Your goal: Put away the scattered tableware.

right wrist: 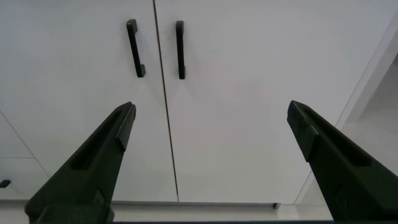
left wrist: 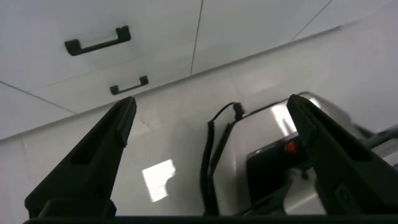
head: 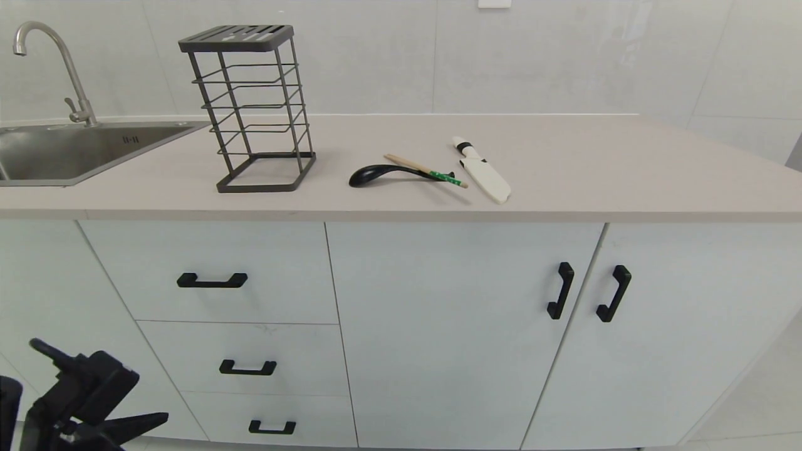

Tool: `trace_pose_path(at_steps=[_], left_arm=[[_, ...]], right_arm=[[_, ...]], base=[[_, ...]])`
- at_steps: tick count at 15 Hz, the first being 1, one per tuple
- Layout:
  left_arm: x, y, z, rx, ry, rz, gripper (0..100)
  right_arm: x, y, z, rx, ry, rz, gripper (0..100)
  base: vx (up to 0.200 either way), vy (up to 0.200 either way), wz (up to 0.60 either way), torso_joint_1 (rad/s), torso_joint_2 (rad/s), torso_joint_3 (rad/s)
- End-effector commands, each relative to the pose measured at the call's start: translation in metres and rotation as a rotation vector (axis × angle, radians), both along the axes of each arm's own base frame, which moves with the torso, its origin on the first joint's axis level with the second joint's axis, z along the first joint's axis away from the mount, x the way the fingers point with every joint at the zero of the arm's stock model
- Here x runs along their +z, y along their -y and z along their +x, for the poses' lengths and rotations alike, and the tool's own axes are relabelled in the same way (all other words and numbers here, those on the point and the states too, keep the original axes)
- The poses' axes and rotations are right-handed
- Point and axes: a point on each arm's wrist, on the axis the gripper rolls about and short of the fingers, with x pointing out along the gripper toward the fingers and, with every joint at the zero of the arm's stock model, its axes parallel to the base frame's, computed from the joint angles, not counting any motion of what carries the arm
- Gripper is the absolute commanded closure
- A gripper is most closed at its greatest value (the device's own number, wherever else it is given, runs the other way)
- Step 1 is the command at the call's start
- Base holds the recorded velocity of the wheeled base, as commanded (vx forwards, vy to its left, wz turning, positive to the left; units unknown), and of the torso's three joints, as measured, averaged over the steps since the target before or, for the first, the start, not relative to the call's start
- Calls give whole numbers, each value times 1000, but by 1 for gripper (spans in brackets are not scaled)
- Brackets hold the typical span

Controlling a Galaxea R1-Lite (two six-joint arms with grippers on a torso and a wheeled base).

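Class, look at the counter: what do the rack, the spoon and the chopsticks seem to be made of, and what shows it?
Rack: probably metal, matt dark coating; thin straight wires, slotted top.
Spoon: plastic or lacquer, perhaps; smooth, uniformly black.
Chopsticks: seemingly wood or bamboo; pale tan, green band near one end.

You have three loose pieces on the surface (head: pixel 564 163), all to the right of the wire rack (head: pixel 237 39), which stands upright with its slotted top plate uppermost. Nearest the rack lies a black spoon (head: pixel 376 174), bowl toward the rack and handle pointing away from it. A pair of wooden chopsticks (head: pixel 426 170) with green-banded ends rests slantwise across that handle. Farthest from the rack lies a white knife (head: pixel 482 170) with a black band at its handle, flat on the surface, just beside the chopsticks' banded ends.
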Motion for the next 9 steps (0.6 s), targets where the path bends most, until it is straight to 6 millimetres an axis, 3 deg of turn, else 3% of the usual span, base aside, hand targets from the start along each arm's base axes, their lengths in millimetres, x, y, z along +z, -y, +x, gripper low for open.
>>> trace_pose_path(at_steps=[1,4,6,9], left_arm=[[-3,-1,-10,-53,39,-36,0],[-13,-11,-44,-83,87,-206,0],[-13,-19,-67,-59,196,-232,0],[-20,-26,-85,2,266,-234,0]], right_arm=[[0,0,0,1,-1,-2,0],[0,0,0,1,-1,-3,0],[0,0,0,1,-1,-3,0],[0,0,0,1,-1,-3,0]], base=[[0,0,0,0,0,0],[0,0,0,0,0,0],[0,0,0,0,0,0],[0,0,0,0,0,0]])
